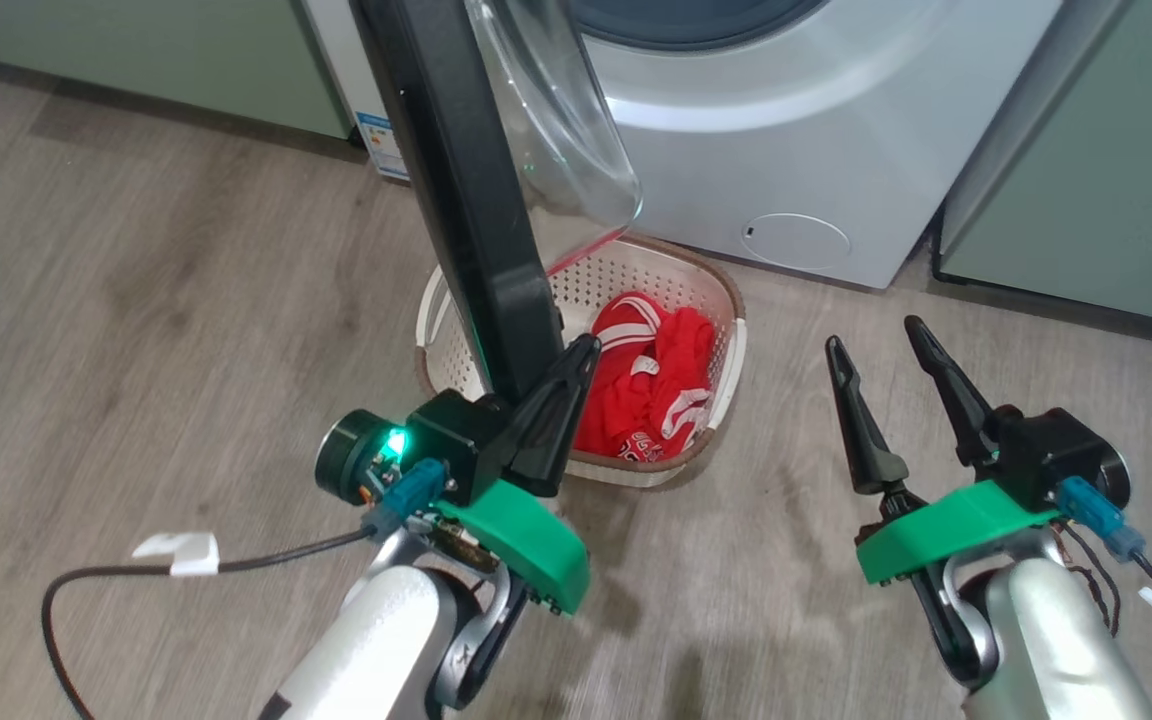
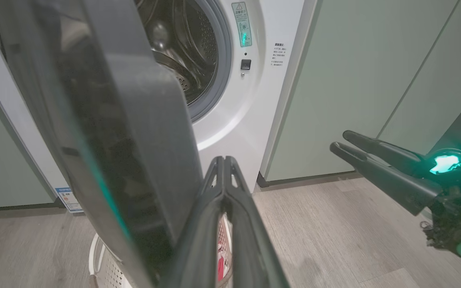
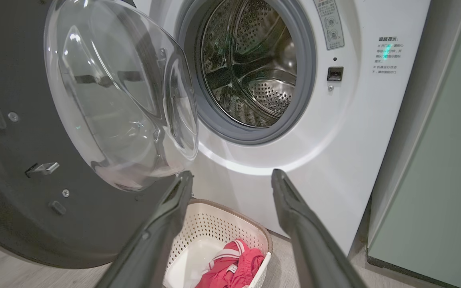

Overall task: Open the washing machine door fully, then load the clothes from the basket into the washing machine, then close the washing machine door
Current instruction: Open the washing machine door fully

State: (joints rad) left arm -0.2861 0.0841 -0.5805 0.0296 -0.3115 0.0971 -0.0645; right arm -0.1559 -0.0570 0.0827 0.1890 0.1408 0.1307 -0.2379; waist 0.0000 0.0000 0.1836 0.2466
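The washing machine (image 1: 836, 130) stands with its steel drum (image 3: 250, 72) showing. The washing machine door (image 1: 466, 200) hangs open and shows edge-on in the head view, its clear glass bowl (image 3: 122, 100) facing the drum. Below the door sits the cream basket (image 1: 726, 320) with the red clothes (image 1: 651, 385) in it. My left gripper (image 1: 588, 345) is shut on nothing. Its fingers lie right beside the door's lower free edge, on the bowl side, above the basket. To the right of the basket my right gripper (image 1: 876, 335) stands open and empty, and in its wrist view it (image 3: 232, 175) points at the machine's front.
Pale green cabinets (image 1: 1086, 150) flank the machine on both sides. Wood floor (image 1: 186, 300) stretches left of the door and in front of the basket. A black cable (image 1: 86, 580) with a white tag trails from my left wrist.
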